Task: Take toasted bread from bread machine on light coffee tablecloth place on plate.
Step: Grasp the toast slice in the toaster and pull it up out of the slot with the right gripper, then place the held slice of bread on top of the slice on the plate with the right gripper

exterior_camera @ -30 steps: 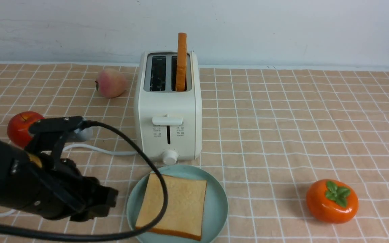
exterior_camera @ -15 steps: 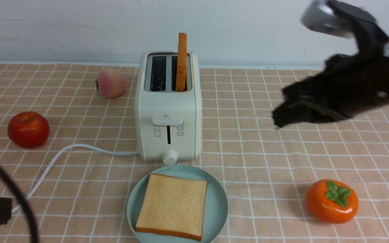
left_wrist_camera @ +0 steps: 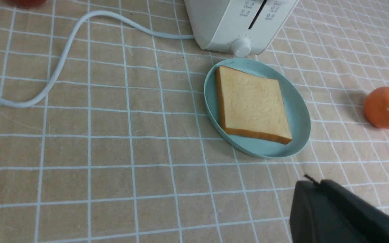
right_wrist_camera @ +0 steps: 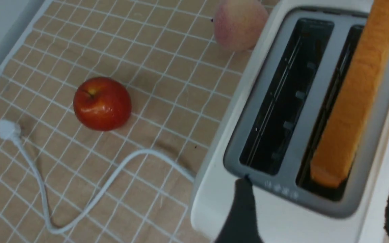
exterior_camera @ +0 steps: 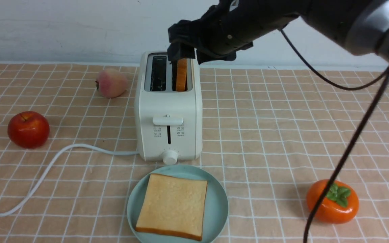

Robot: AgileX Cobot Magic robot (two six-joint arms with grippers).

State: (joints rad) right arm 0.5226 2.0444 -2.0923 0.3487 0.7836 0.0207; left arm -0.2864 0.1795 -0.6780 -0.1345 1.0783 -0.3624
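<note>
The cream-white bread machine (exterior_camera: 168, 111) stands on the light coffee tablecloth (exterior_camera: 282, 135). One slice of toasted bread (exterior_camera: 181, 76) stands upright in its right slot; the left slot is empty. My right gripper (exterior_camera: 183, 50) hangs over that slice's top, open, with one finger on each side of the slot end (right_wrist_camera: 322, 177). A second slice (exterior_camera: 172, 206) lies flat on the mint-green plate (exterior_camera: 217, 202) in front of the toaster. The left gripper (left_wrist_camera: 311, 184) is shut and empty, high over the cloth near the plate (left_wrist_camera: 295, 111). It is out of the front view.
A red apple (exterior_camera: 28, 129) and a peach (exterior_camera: 110, 82) lie left of the toaster. An orange persimmon (exterior_camera: 332, 201) sits front right. The white cord (exterior_camera: 62, 152) snakes off to the left. My right arm's black cable (exterior_camera: 349, 145) hangs across the right side.
The right arm swept in from the right edge to above the toaster and its gripper opened. The left arm drew back out of the front view and its gripper shut.
</note>
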